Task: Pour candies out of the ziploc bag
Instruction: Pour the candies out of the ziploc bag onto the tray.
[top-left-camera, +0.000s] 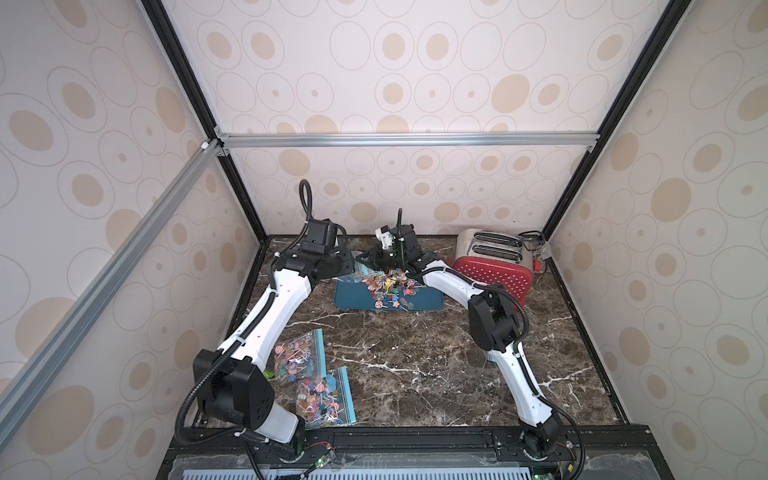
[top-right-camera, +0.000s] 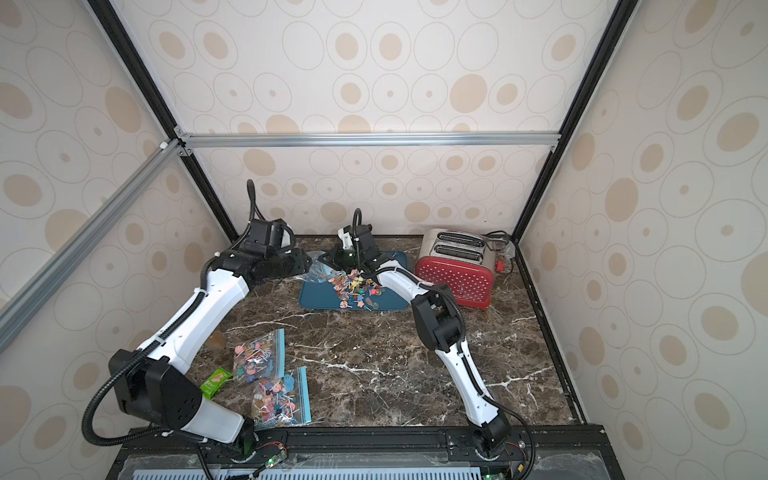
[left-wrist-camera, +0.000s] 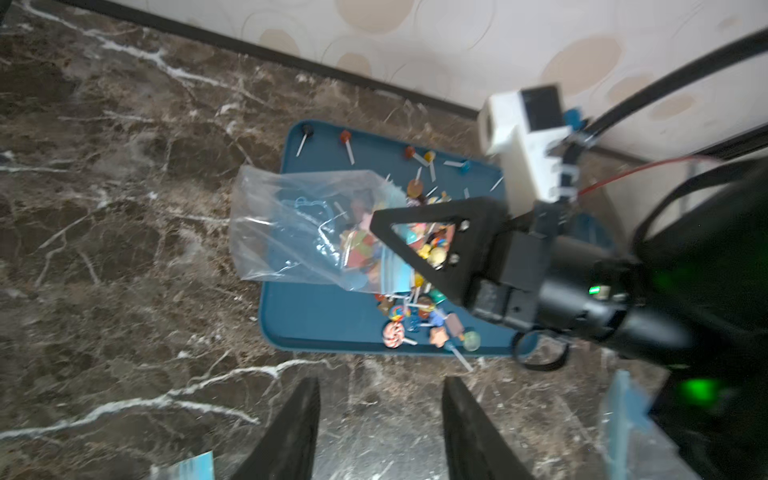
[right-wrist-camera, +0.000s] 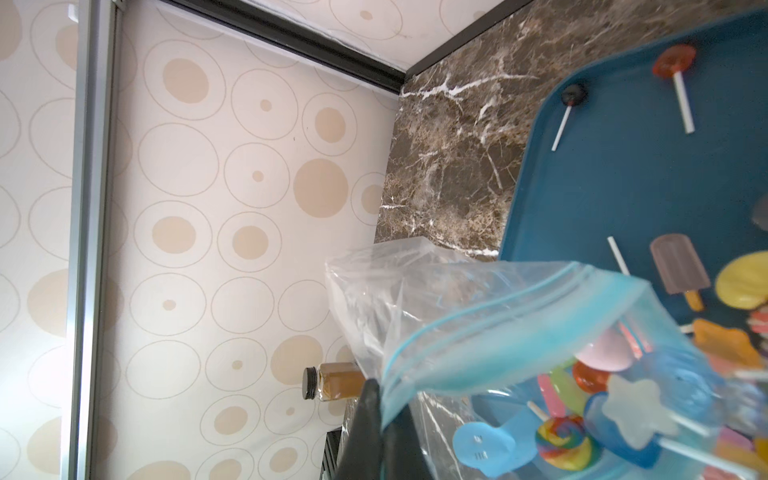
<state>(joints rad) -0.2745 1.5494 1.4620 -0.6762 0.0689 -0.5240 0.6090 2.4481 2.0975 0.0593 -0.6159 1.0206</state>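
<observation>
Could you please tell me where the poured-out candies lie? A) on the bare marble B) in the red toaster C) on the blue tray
C: the candies lie heaped on the blue tray, at the mouth of the ziploc bag pinched by the right gripper.

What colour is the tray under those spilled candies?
The tray is a dark teal blue, clearest in the left wrist view.

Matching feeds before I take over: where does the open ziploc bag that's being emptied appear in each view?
Top view: open ziploc bag at the far left corner of the blue tray, between the two wrists.
Top view: same spot, tray.
Left wrist: mid-frame, lying across the tray's edge.
Right wrist: close foreground, tray behind it.
Shared landmark: the blue tray.
</observation>
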